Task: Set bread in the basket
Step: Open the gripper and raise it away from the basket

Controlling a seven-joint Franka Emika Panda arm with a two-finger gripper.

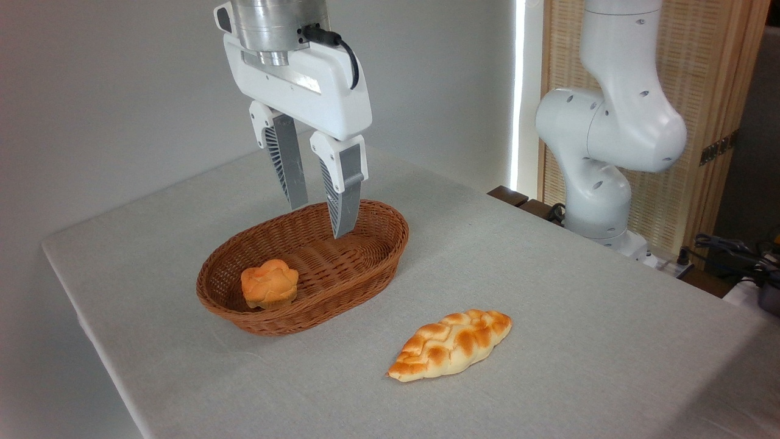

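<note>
The bread [269, 283], a small round orange-golden bun with a lumpy cracked top, lies inside the basket [378, 241] near its front-left end. The basket is oval, brown woven wicker, on the left half of the table. My gripper [321, 221] hangs above the basket's back-right part, up and to the right of the bun. Its two grey fingers point down, are spread apart and hold nothing.
A longer braided pale-golden loaf [451, 344] lies on the grey tablecloth in front and to the right of the basket. The arm's white base [600, 183] stands at the table's back-right edge, with cables beyond. The table's left edge drops off near the basket.
</note>
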